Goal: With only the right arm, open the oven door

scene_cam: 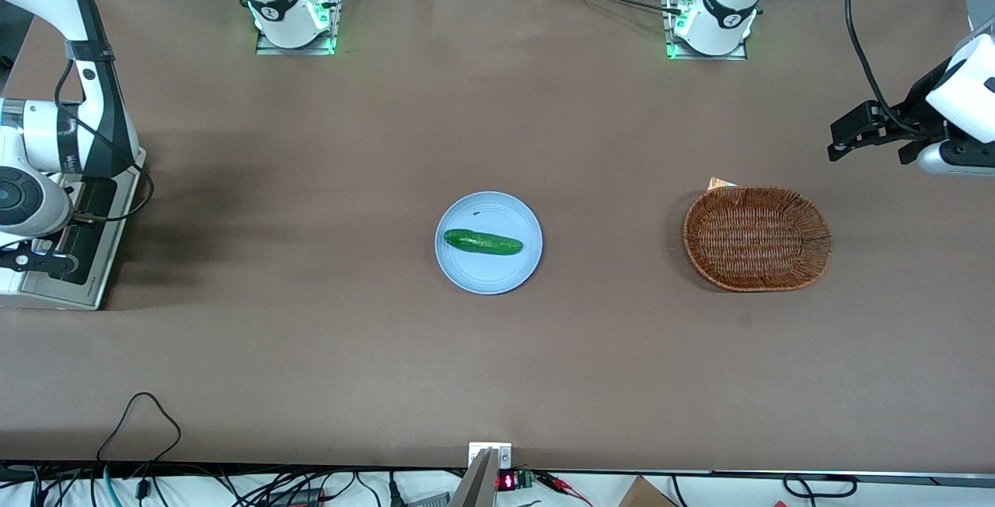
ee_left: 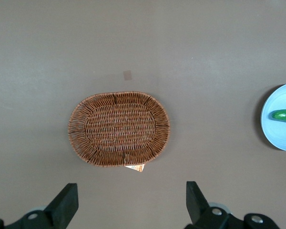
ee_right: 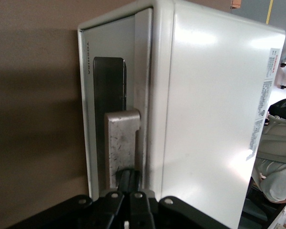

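The cream-white oven (ee_right: pixel 209 119) stands at the working arm's end of the table and also shows in the front view (scene_cam: pixel 58 293). The oven door (ee_right: pixel 88 95) lies flush against the oven body, with its dark glass window (ee_right: pixel 108 81) and silver bar handle (ee_right: pixel 121 138). My right gripper (ee_right: pixel 131 177) is at the end of the handle, fingers pressed together with the tips against the bar. In the front view the right arm (scene_cam: pixel 47 134) hangs over the oven and hides part of the door.
A light-blue plate (scene_cam: pixel 509 274) holding a green cucumber (scene_cam: pixel 482 242) sits at the table's middle. A brown wicker basket (scene_cam: pixel 757 238) lies toward the parked arm's end. A white label with small print (ee_right: pixel 267 86) is on the oven's top.
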You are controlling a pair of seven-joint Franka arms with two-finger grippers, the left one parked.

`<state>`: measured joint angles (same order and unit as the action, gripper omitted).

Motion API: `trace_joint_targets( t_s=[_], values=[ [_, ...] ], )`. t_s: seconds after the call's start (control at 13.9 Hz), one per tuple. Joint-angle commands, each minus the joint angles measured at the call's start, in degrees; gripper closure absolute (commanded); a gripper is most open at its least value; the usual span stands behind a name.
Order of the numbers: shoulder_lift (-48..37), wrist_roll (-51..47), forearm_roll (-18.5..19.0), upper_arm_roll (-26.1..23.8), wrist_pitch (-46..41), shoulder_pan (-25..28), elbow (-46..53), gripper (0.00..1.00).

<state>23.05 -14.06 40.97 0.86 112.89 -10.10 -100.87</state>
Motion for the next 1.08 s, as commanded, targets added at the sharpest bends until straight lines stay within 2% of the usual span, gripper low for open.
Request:
trace_joint_targets(
  t_s=[0.0,0.58,1.01],
  values=[
    [0.76,-4.03,1.22,-0.33,3.29,-0.71,-1.52,1.0],
    [1.03,-7.9,0.08,-1.03,4.09,-0.01,-2.49,1.0],
    [1.29,-10.11,-2.73,-2.18,5.14,0.43,-3.19,1.0]
  ],
)
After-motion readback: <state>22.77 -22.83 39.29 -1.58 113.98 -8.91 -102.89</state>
